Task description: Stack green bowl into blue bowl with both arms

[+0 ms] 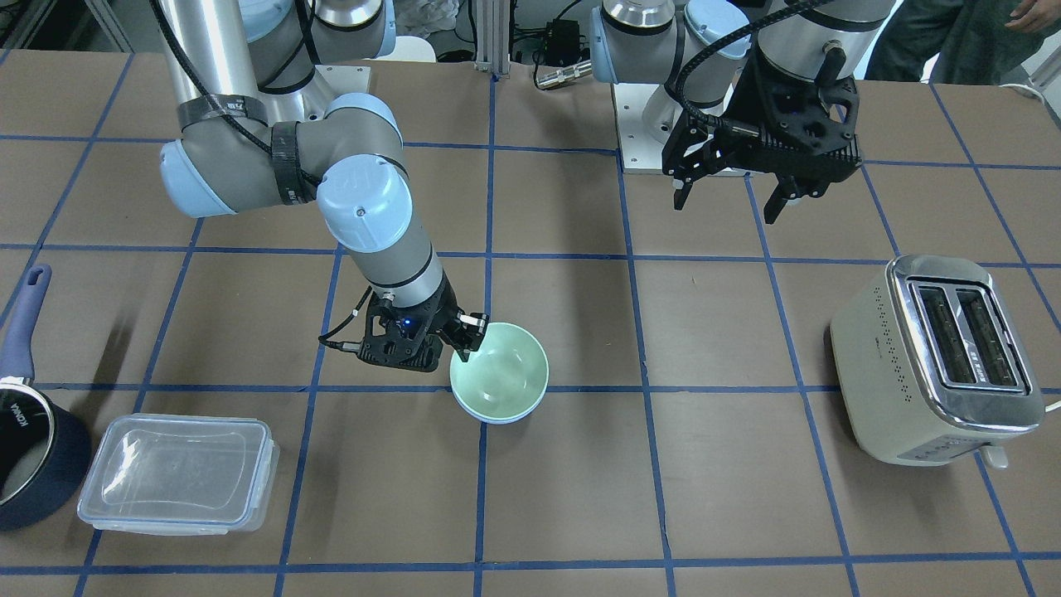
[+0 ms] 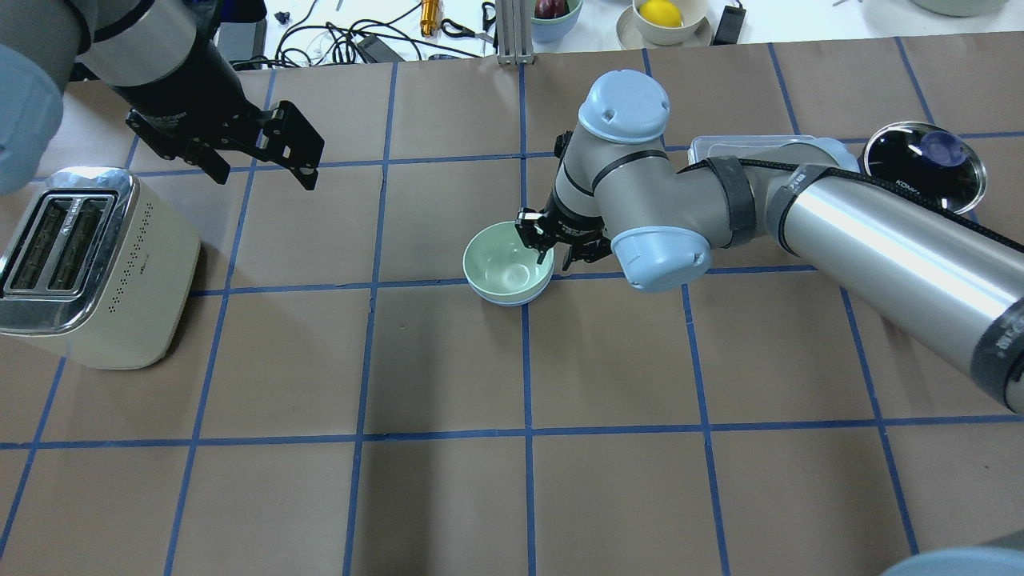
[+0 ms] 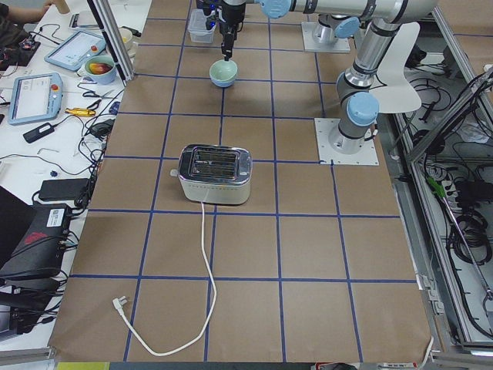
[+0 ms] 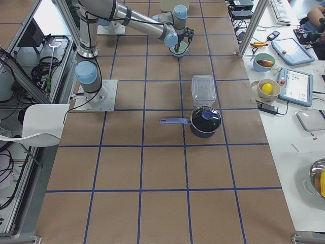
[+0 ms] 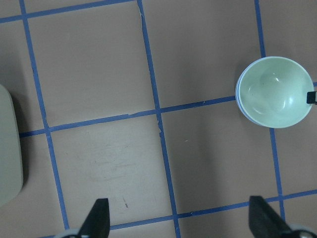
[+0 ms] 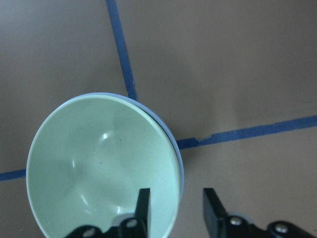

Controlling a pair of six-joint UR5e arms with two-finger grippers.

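Note:
The green bowl sits nested inside the blue bowl at the table's middle; only the blue rim shows beneath it. My right gripper is low at the stack's edge, fingers straddling the green rim with a gap on both sides, open. The overhead view shows the same: the gripper at the green bowl's right rim. My left gripper hangs open and empty, high above the table near its base. Its wrist view shows the stacked bowls far off at the upper right.
A cream toaster stands on the robot's left side, its cord trailing. A clear lidded container and a dark navy saucepan sit on the robot's right side. Bowls with fruit stand past the far edge.

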